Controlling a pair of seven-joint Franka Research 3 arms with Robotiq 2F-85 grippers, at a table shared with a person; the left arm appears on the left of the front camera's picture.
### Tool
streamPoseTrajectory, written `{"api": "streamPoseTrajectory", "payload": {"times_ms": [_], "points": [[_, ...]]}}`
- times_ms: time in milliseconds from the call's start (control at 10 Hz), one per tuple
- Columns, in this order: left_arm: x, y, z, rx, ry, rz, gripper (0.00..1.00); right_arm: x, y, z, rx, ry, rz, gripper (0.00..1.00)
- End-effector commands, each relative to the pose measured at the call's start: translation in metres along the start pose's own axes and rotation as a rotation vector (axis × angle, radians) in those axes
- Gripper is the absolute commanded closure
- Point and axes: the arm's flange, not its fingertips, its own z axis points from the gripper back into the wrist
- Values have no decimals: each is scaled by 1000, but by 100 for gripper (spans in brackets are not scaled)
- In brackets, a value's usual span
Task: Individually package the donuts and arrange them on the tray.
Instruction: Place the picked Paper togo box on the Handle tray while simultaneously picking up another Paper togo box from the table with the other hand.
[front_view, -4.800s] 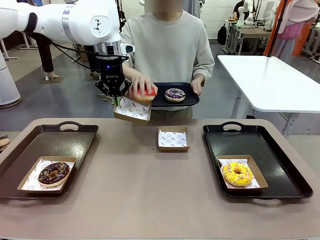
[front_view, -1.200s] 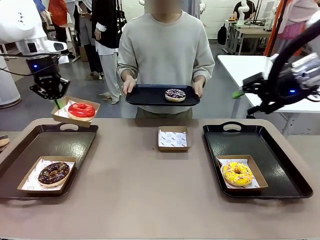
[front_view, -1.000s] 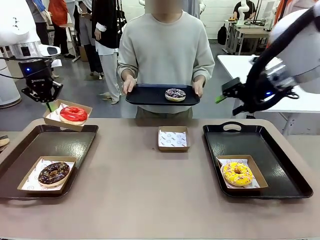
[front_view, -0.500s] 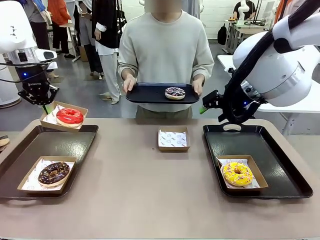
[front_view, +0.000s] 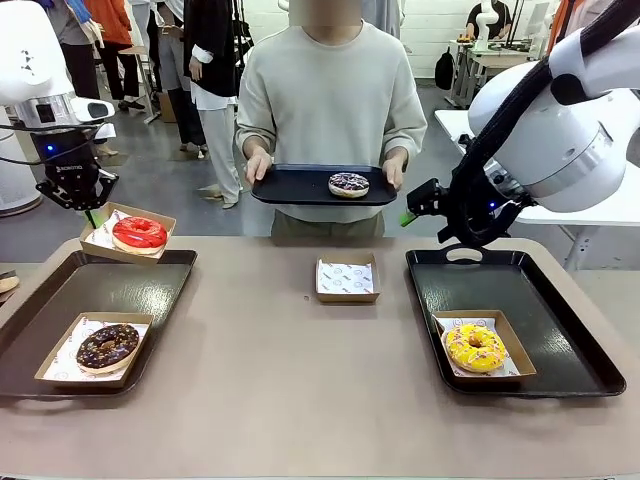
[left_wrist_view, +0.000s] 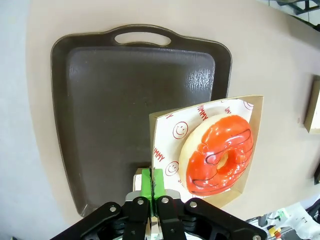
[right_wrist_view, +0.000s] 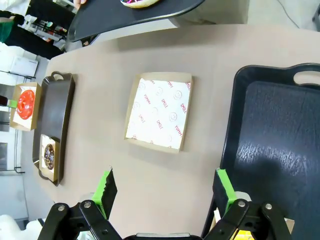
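Gripping carton (front_view: 118, 251) of red donut (front_view: 139, 232) by one edge in clamped left pincer (front_view: 92, 212) over 12 o'clock rim of left tray (front_view: 100, 290), with right pincer (right_wrist_view: 165, 175) gaping empty; could dump donut if carton tilts on lowering.

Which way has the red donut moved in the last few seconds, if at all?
Yes. Front view: the red donut, in its carton pinched by the left tool, went leftward from the person to the far rim of the left tray.

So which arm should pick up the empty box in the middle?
Probably right: the right end effector is open and nearer the empty box; the left end effector is shut on the red donut's box.
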Motion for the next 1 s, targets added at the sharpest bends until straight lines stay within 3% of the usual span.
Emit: {"api": "streamPoseTrajectory", "payload": {"times_ms": [0, 100, 400, 900], "points": [[1, -1, 4, -4, 7, 1, 99, 0, 2, 0, -5, -2, 6, 0], [0, 0, 0, 0, 0, 0, 99, 0, 0, 0, 0, 0, 0, 0], [17, 12, -13, -10, -36, -19, 99, 21, 36, -35, -147, 84, 73, 0], [36, 23, -54, 40, -1, -134, 99, 55, 61, -107, -303, 178, 6, 0]]}}
